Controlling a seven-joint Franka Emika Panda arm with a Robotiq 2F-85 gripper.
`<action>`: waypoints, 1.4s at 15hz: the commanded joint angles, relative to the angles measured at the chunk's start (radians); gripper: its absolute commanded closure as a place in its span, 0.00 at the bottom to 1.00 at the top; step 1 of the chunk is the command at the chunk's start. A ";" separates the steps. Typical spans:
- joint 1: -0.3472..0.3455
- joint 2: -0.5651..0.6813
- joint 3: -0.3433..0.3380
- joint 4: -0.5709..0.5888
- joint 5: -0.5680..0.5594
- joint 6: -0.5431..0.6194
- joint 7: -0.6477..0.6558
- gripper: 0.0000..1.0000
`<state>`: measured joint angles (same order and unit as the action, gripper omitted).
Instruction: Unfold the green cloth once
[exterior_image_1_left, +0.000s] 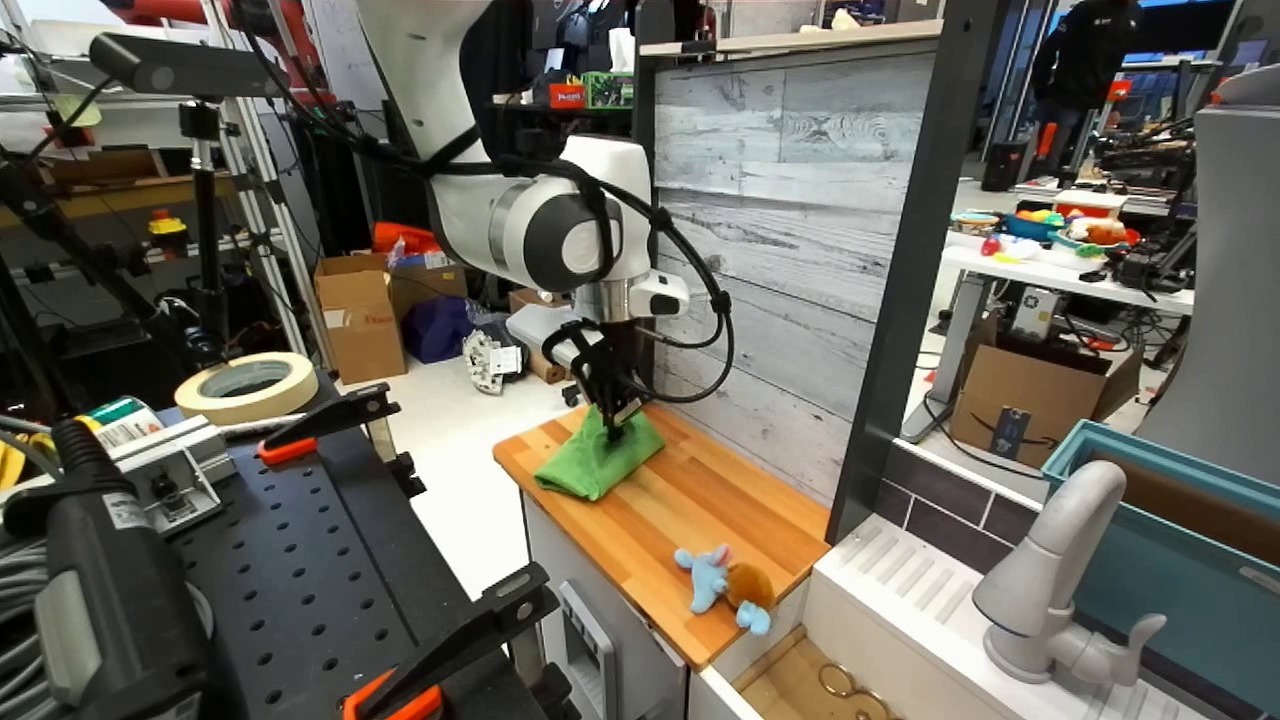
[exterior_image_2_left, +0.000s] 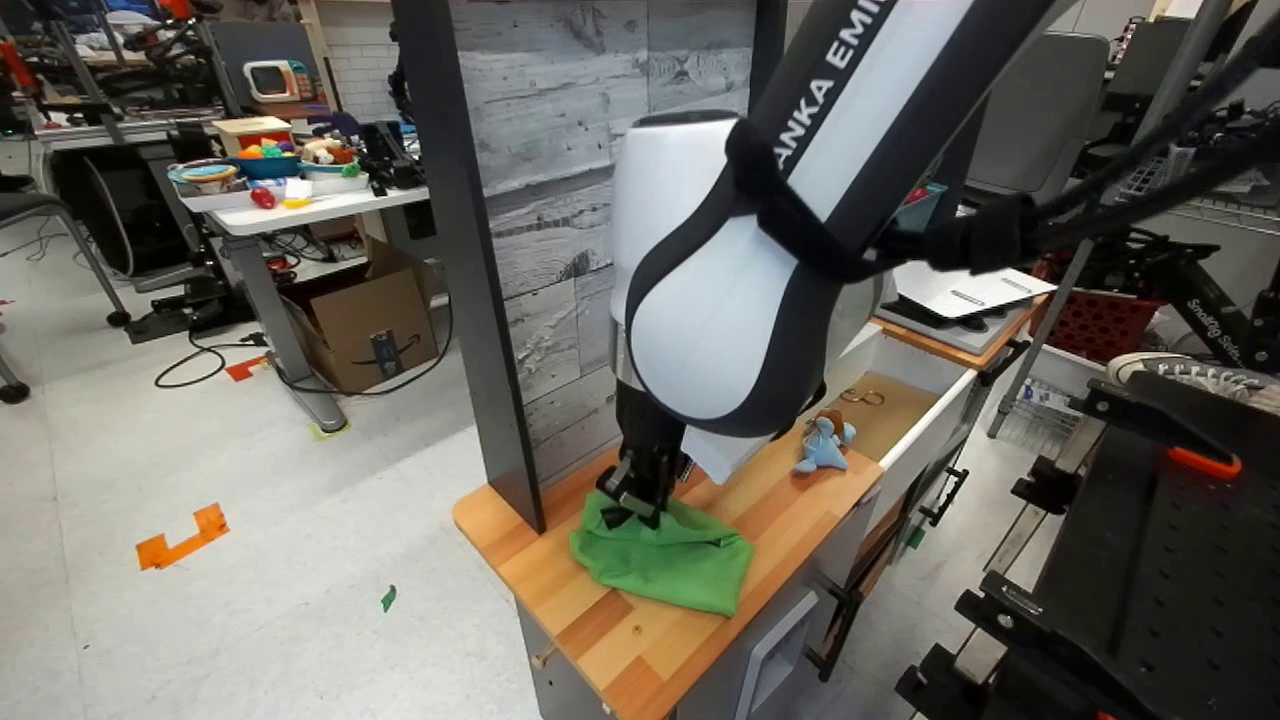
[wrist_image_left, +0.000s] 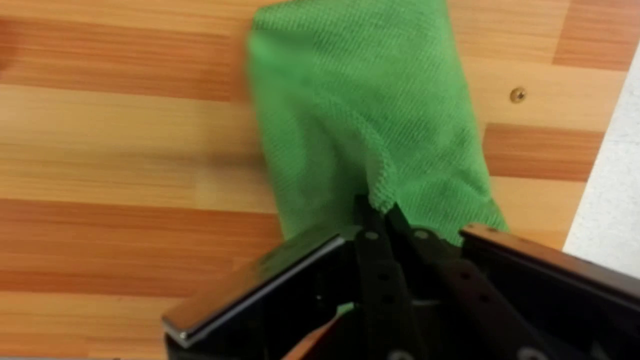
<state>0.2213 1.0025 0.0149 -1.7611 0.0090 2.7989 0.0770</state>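
Wrist view, left to right: the striped orange-and-tan wooden table (wrist_image_left: 125, 125), the folded green ribbed-fabric cloth (wrist_image_left: 400, 95) lying on it, its raised ridge pinched between the slim black fingers (wrist_image_left: 372, 250), and a small round brass-coloured screw (wrist_image_left: 518, 95) in the wood. In an exterior view, well to the cloth's right, a small blue-and-brown plush toy (exterior_image_1_left: 738, 585) lies on the same table.

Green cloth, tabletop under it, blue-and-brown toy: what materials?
Green cloth: woven or knit textile, matte, possibly microfiber; fine ribbing in the wrist view.
Tabletop: wood or wood-look laminate, low sheen; grained strips in mixed tones.
Toy: probably matte plush; rounded, no visible gloss, too small to be sure.
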 joint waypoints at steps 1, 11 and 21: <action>0.000 -0.102 -0.041 -0.077 -0.011 0.057 0.038 0.99; -0.115 -0.102 -0.079 -0.150 0.014 0.101 0.044 0.99; -0.135 0.028 -0.093 -0.107 0.022 0.101 0.074 0.99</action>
<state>0.0845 1.0025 -0.0745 -1.8914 0.0198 2.8725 0.1354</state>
